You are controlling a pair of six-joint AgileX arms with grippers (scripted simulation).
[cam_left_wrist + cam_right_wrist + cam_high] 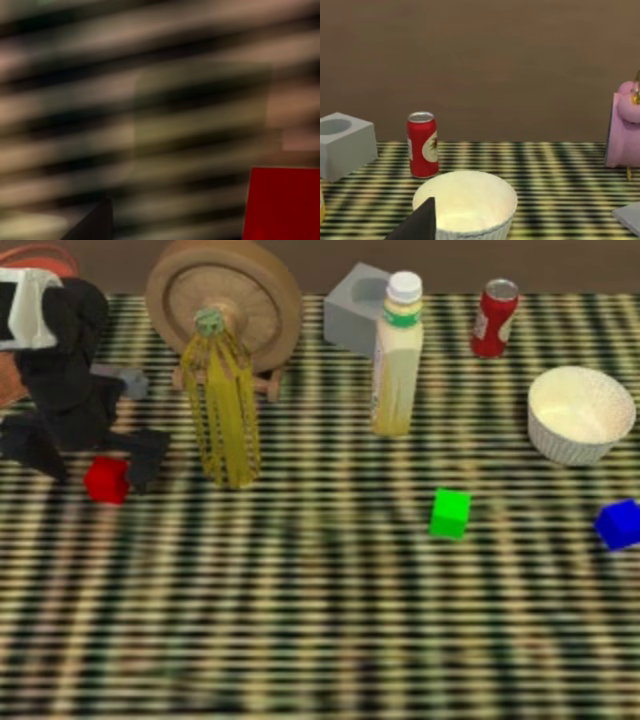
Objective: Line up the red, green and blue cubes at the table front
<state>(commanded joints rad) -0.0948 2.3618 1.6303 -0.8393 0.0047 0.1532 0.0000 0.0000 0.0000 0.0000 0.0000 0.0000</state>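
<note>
The red cube [107, 480] lies on the striped table [320, 620] at the far left. My left gripper [98, 462] is low over it and open, one black finger on each side of the cube. The left wrist view shows the red cube [282, 205] close up, beside one dark fingertip [95, 225]. The green cube [450, 513] sits right of the middle. At the right edge lies the blue cube [620, 525]. My right arm is out of the top view. Its gripper [462, 227] is open, and one fingertip [420, 222] shows before a white bowl [465, 205].
A wooden wheel [225, 295], a yellow bottle [222, 405], a grey block with a hollow [352, 310], a cream bottle [397, 355], a red can [495, 317] and the white bowl [580, 415] stand along the back. A pink object [625, 125] stands farther off.
</note>
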